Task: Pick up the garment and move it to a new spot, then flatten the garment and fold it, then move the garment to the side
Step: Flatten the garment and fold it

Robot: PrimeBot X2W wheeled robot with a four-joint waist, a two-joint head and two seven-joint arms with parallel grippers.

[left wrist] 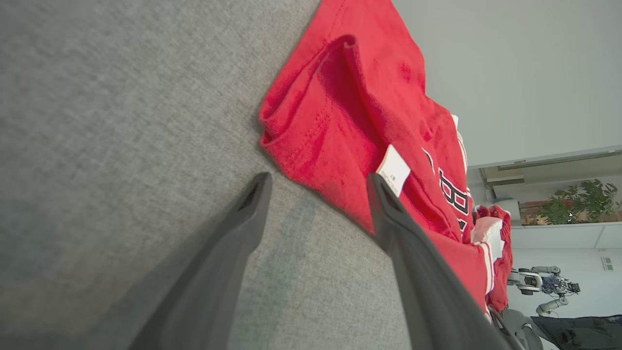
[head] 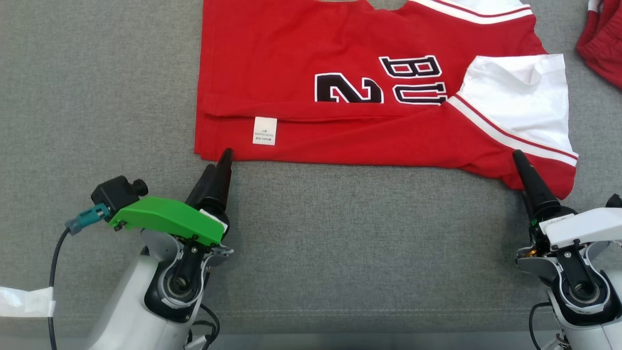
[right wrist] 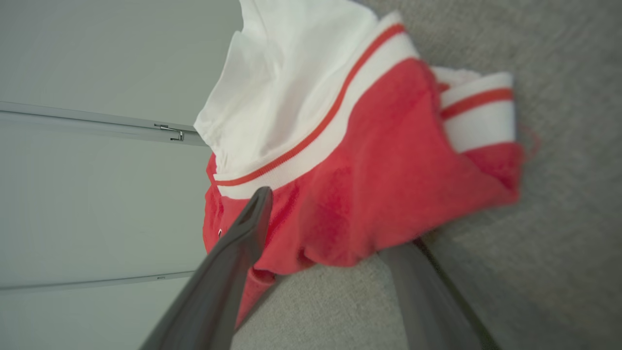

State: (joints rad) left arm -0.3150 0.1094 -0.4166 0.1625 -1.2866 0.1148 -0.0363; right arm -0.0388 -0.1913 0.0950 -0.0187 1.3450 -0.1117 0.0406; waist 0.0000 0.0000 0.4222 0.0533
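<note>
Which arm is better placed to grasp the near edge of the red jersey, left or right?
Right, probably. In its wrist view the right gripper is open with the edge of the jersey already between its fingers. The left gripper is open too, but its fingertips only reach the hem.

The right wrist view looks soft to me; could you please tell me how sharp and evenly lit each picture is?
Head view: sharp, evenly lit, print on the red-and-white fabric jersey crisp. Left wrist view: fabric weave sharp, faint shadow on the grey cloth surface. Right wrist view: jersey's sleeve edge blurred.
</note>
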